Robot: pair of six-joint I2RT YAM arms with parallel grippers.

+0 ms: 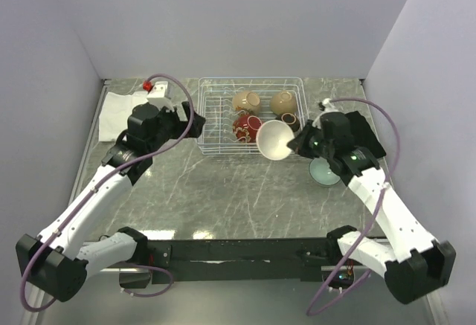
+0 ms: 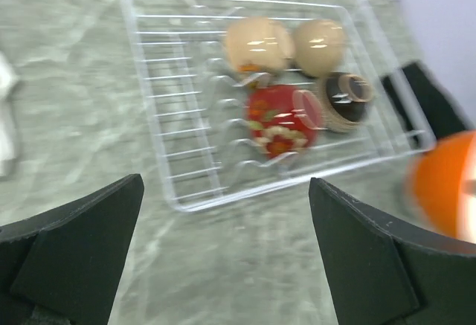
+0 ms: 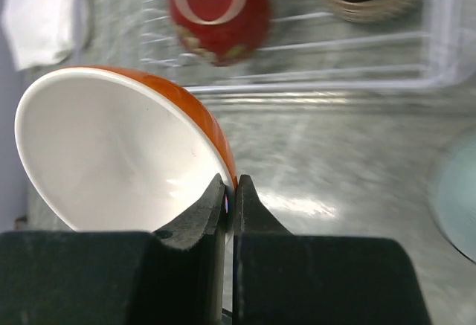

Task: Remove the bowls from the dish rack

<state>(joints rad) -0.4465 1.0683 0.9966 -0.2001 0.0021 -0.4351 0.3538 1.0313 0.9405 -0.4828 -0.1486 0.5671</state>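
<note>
Right fingers point(image 3: 201, 224) pinch the orange bowl point(image 3: 111, 146) by its thin rim; a jolt might drop it; left fingers point(image 2: 82, 243) gape empty.

Dish rack point(image 1: 216, 117) left half open, four bowls point(image 1: 246, 126) crowding right, orange bowl point(image 1: 274, 140) blocking front-right corner

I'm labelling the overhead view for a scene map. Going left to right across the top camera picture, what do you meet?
folded white cloth → left gripper → patterned dark red bowl → orange bowl → pale green bowl
</note>
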